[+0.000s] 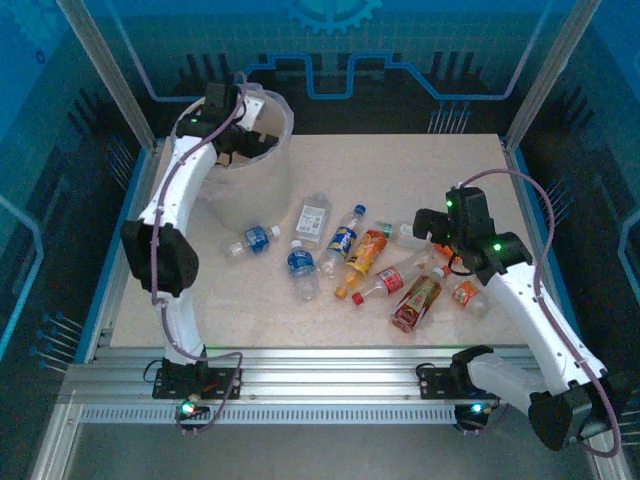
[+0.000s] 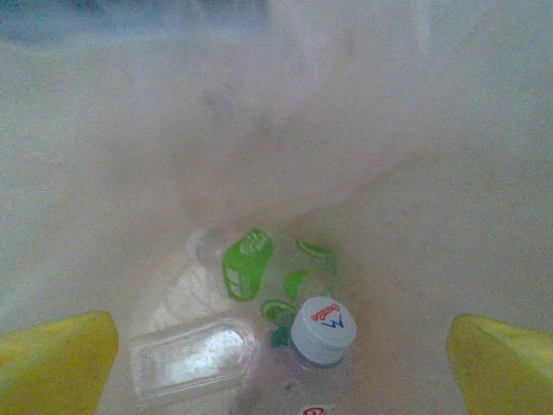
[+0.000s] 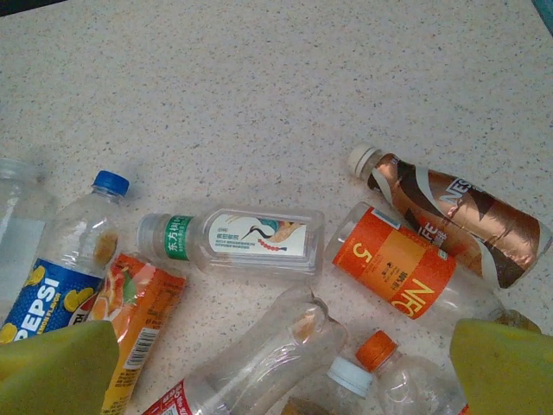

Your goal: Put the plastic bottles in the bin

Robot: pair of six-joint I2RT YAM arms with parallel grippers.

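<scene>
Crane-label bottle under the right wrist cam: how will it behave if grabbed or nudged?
The crane-label bottle looks empty, so it is probably light and easily shoved. Its body looks flat-sided and lies on the table, so it should slide rather than roll. The thin clear walls may dent when squeezed.

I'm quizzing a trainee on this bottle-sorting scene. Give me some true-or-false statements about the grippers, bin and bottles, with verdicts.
1. The left gripper is over the bin. True.
2. It grips a bottle. False: its jaws stand open, empty.
3. The bin is empty. False: a green-labelled bottle lies inside, among others.
4. The right gripper is open above the table. True.
5. The Pepsi bottle has a red cap. False: blue.
</scene>
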